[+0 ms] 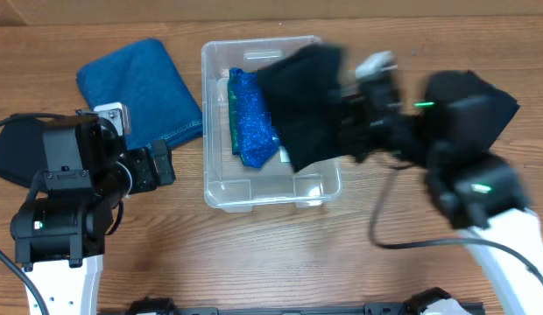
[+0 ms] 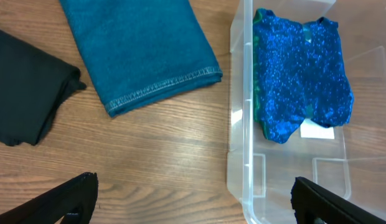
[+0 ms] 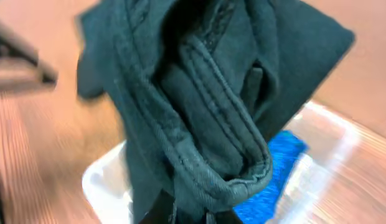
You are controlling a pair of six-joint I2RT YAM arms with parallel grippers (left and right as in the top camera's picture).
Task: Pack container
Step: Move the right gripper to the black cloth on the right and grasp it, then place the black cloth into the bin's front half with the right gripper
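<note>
Container: you have a clear, rigid plastic rectangular bin point(image 1: 221, 188) with rounded corners and a thick rim, mid-counter between the arms.
Axis: its opening faces up, and in the overhead view its long side runs from the robot's edge to the far edge.
Inside: a glittery blue cloth point(image 2: 302, 74) lies crumpled along the left wall, partly over a white label point(image 2: 317, 130).
Right gripper point(image 1: 352, 112): it is pinching a dark, thick-seamed garment point(image 3: 199, 112) that hangs over the bin.
Left gripper point(image 2: 194, 190): its fingers are spread and hold nothing, beside the bin.
Counter point(image 1: 254, 262): wood-grain, carrying a folded teal stitched-hem cloth point(image 2: 140, 50) and a folded black cloth point(image 2: 25, 87).
</note>
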